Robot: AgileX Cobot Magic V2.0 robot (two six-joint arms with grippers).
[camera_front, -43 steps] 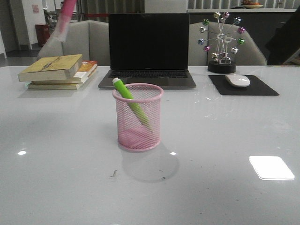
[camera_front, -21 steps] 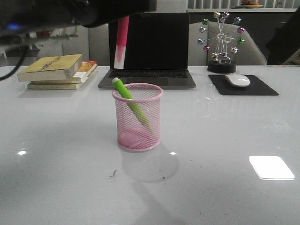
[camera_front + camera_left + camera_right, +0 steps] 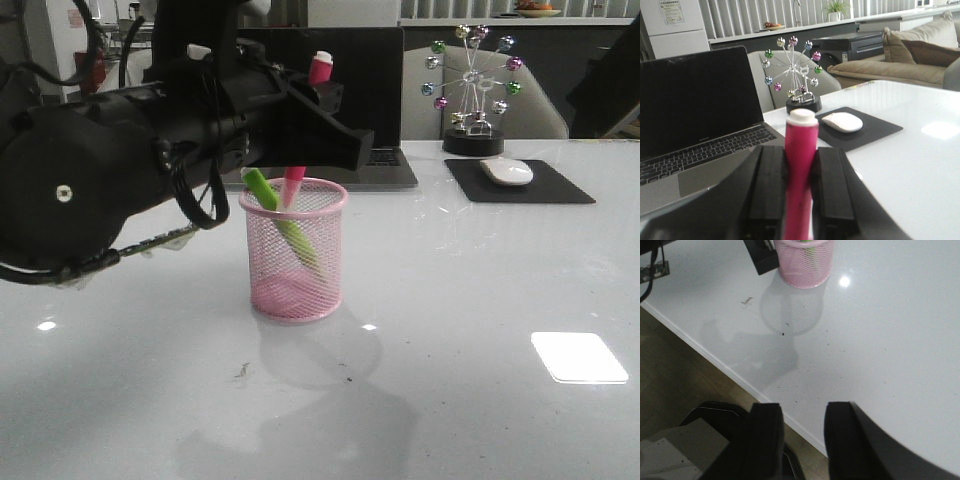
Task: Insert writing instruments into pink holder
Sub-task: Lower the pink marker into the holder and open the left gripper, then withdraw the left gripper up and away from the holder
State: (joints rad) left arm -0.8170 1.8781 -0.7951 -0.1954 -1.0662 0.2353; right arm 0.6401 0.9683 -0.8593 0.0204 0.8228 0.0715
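- On the glossy white table [image 3: 480, 300] stand an open black laptop [image 3: 695, 110], a stack of yellowish books, a black mouse mat [image 3: 520, 183] with a white mouse [image 3: 507, 171], and a ball-tipped spinner toy [image 3: 472, 90] — sofas sit behind.
- Mid-table stands the round pink wire-mesh pen cup [image 3: 295, 250], upright; the lime green marker [image 3: 280, 212] leans inside it.
- The left gripper [image 3: 318, 110] reaches in over the cup, clamped on the magenta pink marker [image 3: 800, 165] — upright, lower end inside the rim.
- The right gripper [image 3: 800, 435] hangs apart beyond the table edge, fingers spread, holding nothing.
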